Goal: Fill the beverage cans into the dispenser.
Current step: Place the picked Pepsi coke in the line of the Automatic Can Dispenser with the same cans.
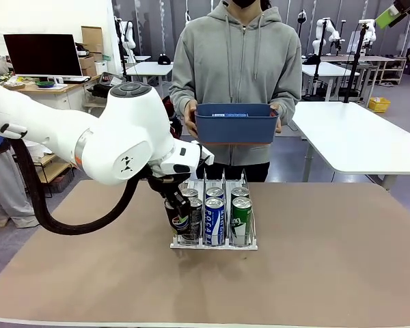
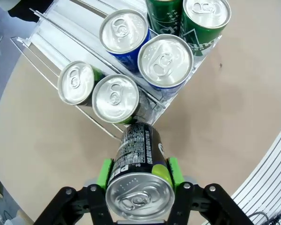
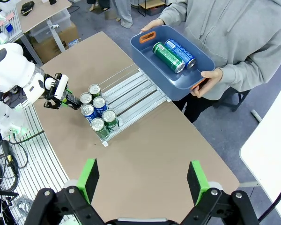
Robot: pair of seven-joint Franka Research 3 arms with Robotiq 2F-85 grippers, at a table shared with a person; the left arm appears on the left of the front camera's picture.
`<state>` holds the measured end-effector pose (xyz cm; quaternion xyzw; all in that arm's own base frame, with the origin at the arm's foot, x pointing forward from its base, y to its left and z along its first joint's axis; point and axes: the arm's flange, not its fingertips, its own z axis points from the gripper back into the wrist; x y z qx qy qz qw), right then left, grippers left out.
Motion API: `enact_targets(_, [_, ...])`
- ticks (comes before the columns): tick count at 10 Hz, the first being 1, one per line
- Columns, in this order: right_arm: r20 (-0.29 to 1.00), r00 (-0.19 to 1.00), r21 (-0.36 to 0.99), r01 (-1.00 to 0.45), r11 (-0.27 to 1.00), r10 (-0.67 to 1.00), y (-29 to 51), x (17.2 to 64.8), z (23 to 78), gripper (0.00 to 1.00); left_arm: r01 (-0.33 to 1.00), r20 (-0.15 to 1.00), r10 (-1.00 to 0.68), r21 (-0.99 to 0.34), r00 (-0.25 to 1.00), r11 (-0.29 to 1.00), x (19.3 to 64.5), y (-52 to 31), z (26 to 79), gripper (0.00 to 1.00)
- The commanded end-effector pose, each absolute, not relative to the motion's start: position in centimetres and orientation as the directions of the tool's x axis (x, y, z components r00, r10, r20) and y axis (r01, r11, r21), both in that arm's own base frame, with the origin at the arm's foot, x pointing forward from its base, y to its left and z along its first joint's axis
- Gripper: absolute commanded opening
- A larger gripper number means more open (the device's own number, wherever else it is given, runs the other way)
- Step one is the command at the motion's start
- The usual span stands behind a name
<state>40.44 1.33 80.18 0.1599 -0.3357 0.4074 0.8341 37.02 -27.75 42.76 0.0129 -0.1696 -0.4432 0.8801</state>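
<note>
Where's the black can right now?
Left wrist view: the black can is clamped in the robot's left hand, beside the dispenser's near-left corner.

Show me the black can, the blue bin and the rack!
black can (image 2: 138, 150), left wrist view, its black side.
blue bin (image 1: 236, 130), front view, its front wall.
rack (image 3: 133, 93), right wrist view, its bare lanes.

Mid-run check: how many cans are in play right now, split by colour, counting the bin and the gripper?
Black cans: 3 (two in the dispenser, one in the left gripper)
Blue-and-white cans: 3 (two in the dispenser, one in the blue bin)
Green cans: 3 (same split)
Total: 9
</note>
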Motion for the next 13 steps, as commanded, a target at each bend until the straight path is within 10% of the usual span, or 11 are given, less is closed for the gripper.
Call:
enact_targets(1, [0.690,0.447,-0.002,-0.786,0.619,0.570,1.3,40.3,80.1,1.00,0.808,0.291,-0.799,0.120,0.527,0.577,37.8,-29.1,43.0,0.58])
enact_targets(13, [0.690,0.447,-0.002,-0.786,0.619,0.570,1.3,40.3,80.1,1.00,0.767,0.314,-0.764,0.145,0.564,0.625,42.5,-29.6,41.6,0.58])
